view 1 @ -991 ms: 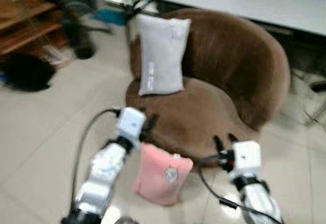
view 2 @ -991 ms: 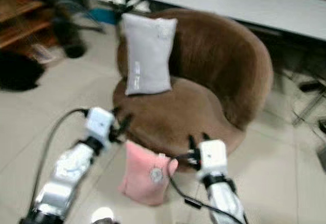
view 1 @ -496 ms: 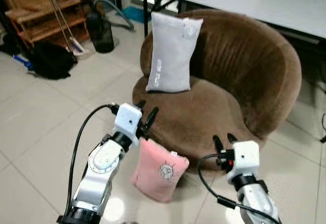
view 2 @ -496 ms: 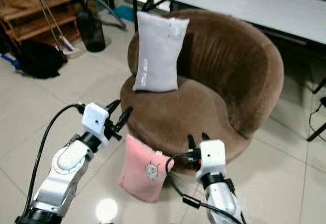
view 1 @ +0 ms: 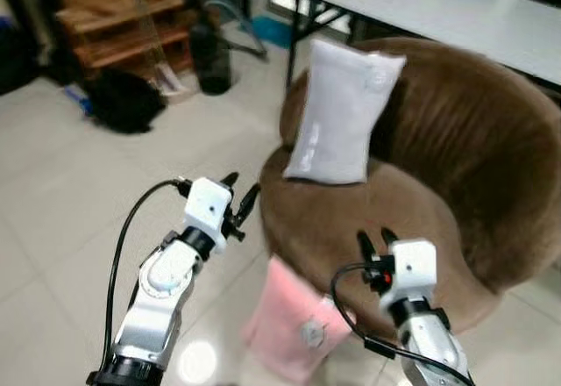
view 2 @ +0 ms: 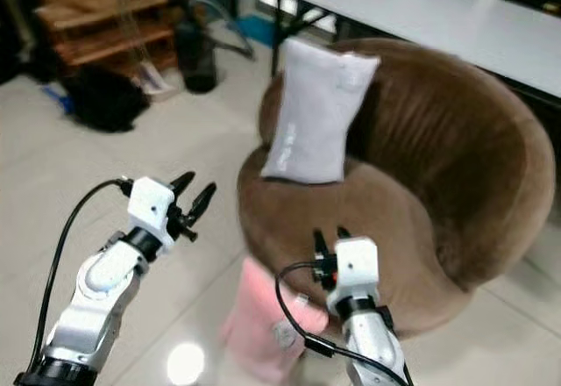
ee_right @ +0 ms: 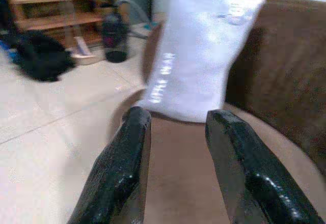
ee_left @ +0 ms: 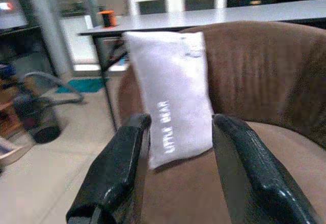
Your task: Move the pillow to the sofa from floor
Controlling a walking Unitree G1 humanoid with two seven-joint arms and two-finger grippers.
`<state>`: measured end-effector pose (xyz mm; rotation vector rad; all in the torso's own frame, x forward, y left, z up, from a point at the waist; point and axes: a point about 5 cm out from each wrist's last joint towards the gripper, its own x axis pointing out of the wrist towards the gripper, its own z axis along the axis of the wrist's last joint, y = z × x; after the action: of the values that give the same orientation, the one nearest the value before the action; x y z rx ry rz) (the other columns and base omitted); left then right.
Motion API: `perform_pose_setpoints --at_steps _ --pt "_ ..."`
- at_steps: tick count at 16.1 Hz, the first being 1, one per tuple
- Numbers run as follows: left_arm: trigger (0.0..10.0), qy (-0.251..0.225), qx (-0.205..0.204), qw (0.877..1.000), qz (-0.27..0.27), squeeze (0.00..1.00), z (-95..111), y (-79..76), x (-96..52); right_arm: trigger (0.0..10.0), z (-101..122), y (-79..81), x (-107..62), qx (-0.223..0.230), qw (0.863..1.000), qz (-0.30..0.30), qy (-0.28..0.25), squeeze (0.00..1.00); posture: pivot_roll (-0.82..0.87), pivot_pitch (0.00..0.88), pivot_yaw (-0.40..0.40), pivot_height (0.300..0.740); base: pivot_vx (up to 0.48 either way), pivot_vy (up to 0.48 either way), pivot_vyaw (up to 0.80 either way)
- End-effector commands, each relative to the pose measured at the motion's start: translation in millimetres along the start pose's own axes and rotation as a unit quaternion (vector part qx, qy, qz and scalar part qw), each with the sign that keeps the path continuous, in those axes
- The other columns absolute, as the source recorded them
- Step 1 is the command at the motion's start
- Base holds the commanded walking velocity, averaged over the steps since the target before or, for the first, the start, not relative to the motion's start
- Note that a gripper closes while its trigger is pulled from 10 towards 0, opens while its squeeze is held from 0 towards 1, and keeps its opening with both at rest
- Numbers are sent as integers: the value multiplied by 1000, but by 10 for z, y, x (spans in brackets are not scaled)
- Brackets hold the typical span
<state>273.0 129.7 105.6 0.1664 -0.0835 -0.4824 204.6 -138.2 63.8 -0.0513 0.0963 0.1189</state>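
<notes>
I see the pink pillow on the floor against the sofa front; my left gripper and right gripper hover above it, both spread, empty.

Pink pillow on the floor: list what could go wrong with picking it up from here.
1. Both grippers, left and right, are open above the pink pillow, so a long reach down may be needed.
2. The pillow leans against the sofa base, so fingers may snag.
3. The white pillow stands on the seat and could topple.
</notes>
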Motion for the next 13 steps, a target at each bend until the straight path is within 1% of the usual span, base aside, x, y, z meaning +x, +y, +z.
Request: perform_pose_setpoints --at_steps 1,2,4,7,8,9,13 --pt "10000 -4 -6 1000 -21 0 6 -102 32 10000 -12 -102 -24 -1 1000 -20 2 0 -11 22 -19 740 0 0 0" --pt "10000 13 3 999 -29 0 -49 -128 23 10000 -22 -87 -34 1 1000 -15 5 0 -11 22 -19 740 0 0 0" --pt "10000 12 -1 999 -32 0 -59 -136 20 10000 -38 -63 -42 10 1000 -10 11 0 -16 19 -18 730 0 0 0" --pt "10000 14 -10 999 -32 0 -97 -135 -9 10000 -52 -58 -63 11 1000 -3 11 0 -16 19 -18 705 0 0 0" --pt "10000 17 -10 999 -32 0 -117 -132 -32 10000 -62 -49 -70 12 1000 4 13 0 -12 26 -18 695 0 0 0" --pt "10000 22 -7 999 -29 0 -134 -122 -63 10000 -85 -28 -78 10 1000 13 19 0 -7 31 -22 675 0 0 0" --pt "10000 22 -4 999 -25 0 -136 -112 -87 10000 -90 2 -70 10 1000 21 21 0 0 37 -30 640 0 0 0"
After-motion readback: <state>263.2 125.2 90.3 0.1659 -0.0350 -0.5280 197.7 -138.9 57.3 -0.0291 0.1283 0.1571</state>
